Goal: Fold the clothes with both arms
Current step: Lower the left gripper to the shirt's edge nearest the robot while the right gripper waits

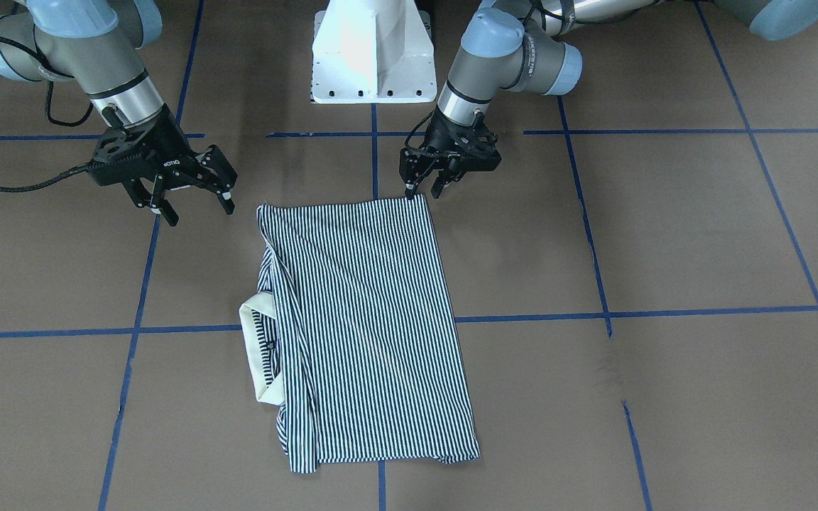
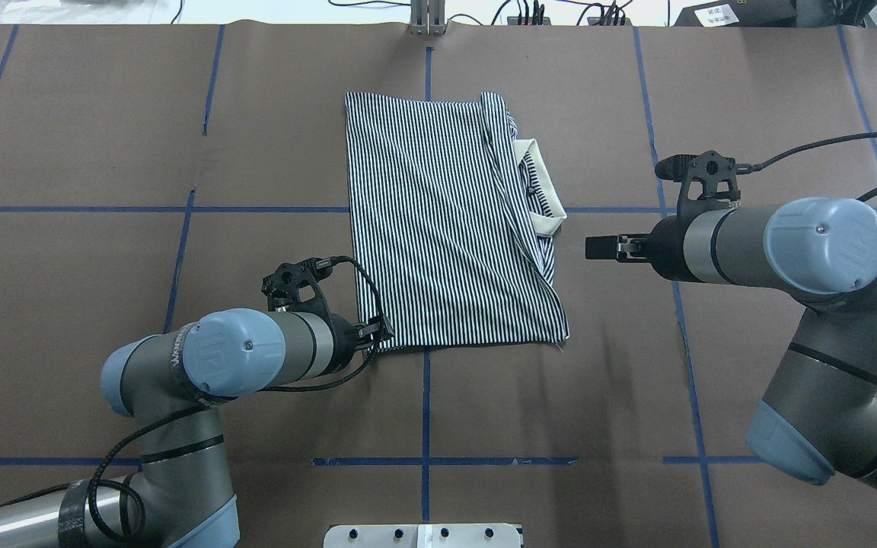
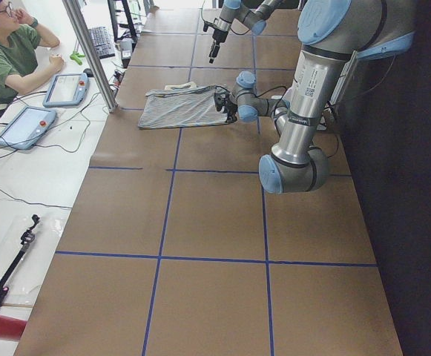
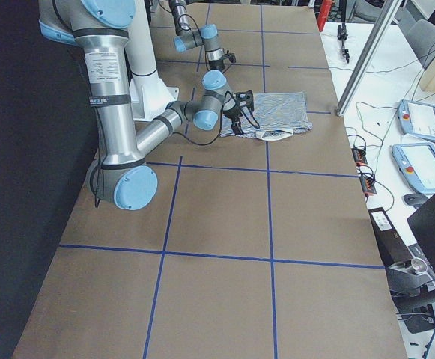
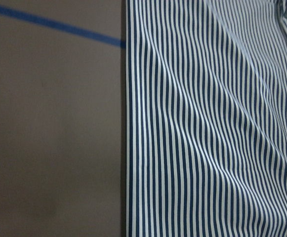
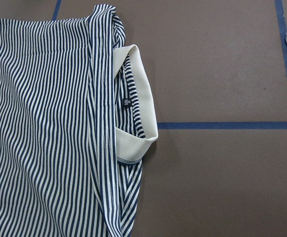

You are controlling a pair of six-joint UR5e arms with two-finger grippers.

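Note:
The striped polo shirt [image 1: 366, 319] lies flat on the brown table, folded into a long rectangle, and also shows in the overhead view [image 2: 438, 228]. Its cream collar [image 1: 256, 348] sticks out on the robot's right side [image 2: 549, 202] and shows close up in the right wrist view [image 6: 143, 113]. My left gripper [image 1: 424, 190] is open, low at the shirt's near left corner, one fingertip at the hem. The left wrist view shows the shirt's edge [image 5: 207, 138] and much of its striped body. My right gripper [image 1: 196, 209] is open and empty, above the table beside the collar side, clear of the cloth.
The white pedestal base [image 1: 373, 57] stands behind the shirt. Blue tape lines [image 1: 664, 311] grid the table. An operator [image 3: 7, 52] sits beside tablets past the table's far edge. Cables [image 2: 530, 11] run along that edge.

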